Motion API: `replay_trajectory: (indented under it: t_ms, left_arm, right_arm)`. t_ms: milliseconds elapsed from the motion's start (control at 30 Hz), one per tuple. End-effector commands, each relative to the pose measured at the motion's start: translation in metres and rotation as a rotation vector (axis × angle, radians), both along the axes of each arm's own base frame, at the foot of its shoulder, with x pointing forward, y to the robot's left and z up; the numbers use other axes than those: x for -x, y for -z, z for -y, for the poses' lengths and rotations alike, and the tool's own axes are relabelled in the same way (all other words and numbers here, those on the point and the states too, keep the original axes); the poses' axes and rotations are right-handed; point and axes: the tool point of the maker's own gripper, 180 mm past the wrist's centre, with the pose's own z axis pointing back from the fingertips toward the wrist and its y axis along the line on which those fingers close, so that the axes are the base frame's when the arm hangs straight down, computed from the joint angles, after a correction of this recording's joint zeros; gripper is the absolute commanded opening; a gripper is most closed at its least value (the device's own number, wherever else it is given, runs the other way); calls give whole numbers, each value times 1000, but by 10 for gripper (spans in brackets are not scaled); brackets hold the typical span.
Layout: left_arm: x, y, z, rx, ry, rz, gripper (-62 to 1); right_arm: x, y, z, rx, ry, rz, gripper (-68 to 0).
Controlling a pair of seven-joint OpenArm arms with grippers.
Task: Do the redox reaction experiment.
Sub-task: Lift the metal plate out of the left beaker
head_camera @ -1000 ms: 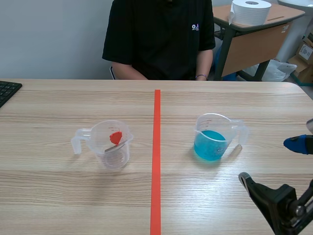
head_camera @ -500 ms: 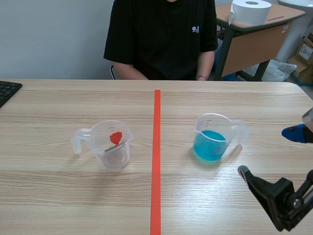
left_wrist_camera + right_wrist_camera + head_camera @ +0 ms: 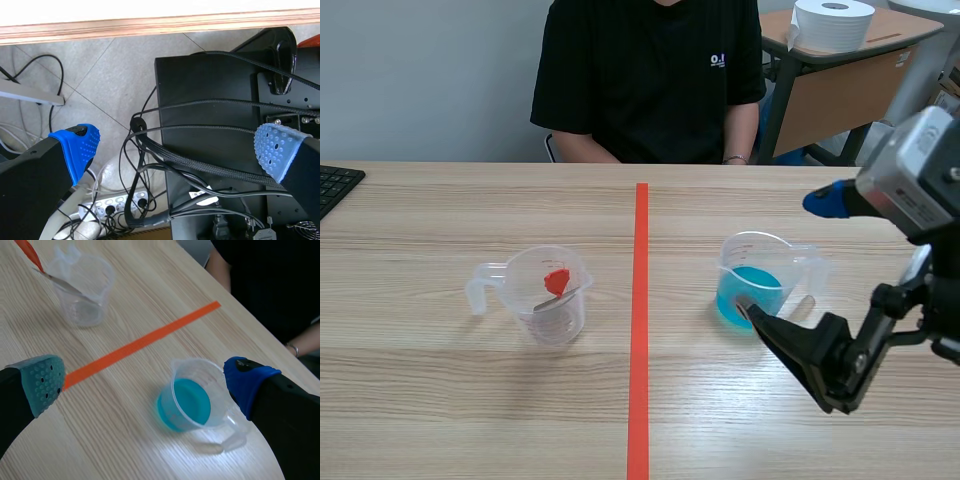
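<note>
Right claw [image 3: 145, 384]: released, fingers spread wide, hung above the right half of the surface [image 3: 440, 400].
Cup of blue liquid [image 3: 753, 285]: clear plastic measuring cup, stood upright right of the tape line, handle turned away from it; in the right wrist view it lay between the spread fingers, ungripped.
Second cup [image 3: 550, 295]: clear, stood upright left of the line, with a red-tipped metal tool [image 3: 557, 281] leaning inside.
Left claw [image 3: 177, 147]: released, was below the surface edge, over floor and cables.
Person [image 3: 645, 80]: sat at the far side.

Behind the far edge of the pale wood-grain surface [image 3: 440, 400] stands a plain grey-blue wall [image 3: 420, 70]. Beyond the surface's far right corner a brown side desk [image 3: 840, 95] carries a white paper roll [image 3: 832, 22]; below the surface, grey floor tiles [image 3: 100, 65] and black cables [image 3: 165, 159].
</note>
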Motion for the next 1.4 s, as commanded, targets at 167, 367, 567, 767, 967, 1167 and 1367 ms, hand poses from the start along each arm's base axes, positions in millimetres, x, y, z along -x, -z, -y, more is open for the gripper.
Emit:
replay_trajectory:
  t_ms: [167, 367, 567, 767, 967, 1167, 1367]
  left_arm:
    - [1, -4, 0, 5, -9, 12, 14]
    - [1, -4, 0, 5, -9, 12, 14]
    - [3, -4, 0, 5, -9, 7, 14]
    - [5, -4, 1, 10, -8, 6, 14]
    - [5, -4, 1, 11, -8, 6, 14]
    - [5, -4, 1, 9, -8, 5, 14]
    - [5, -4, 1, 9, -8, 6, 14]
  right_arm:
    - [-9, -7, -34, -51, -128, 64, -8]
    - [-18, -10, -63, -107, -230, 101, -8]
    - [-27, -3, -91, -99, -335, 144, -8]
    - [-24, 4, -125, -114, -445, 162, -8]
    - [-21, 13, -150, -116, -520, 147, -67]
    - [-22, 14, -156, -106, -541, 149, -182]
    - [-22, 15, -155, -97, -542, 152, -260]
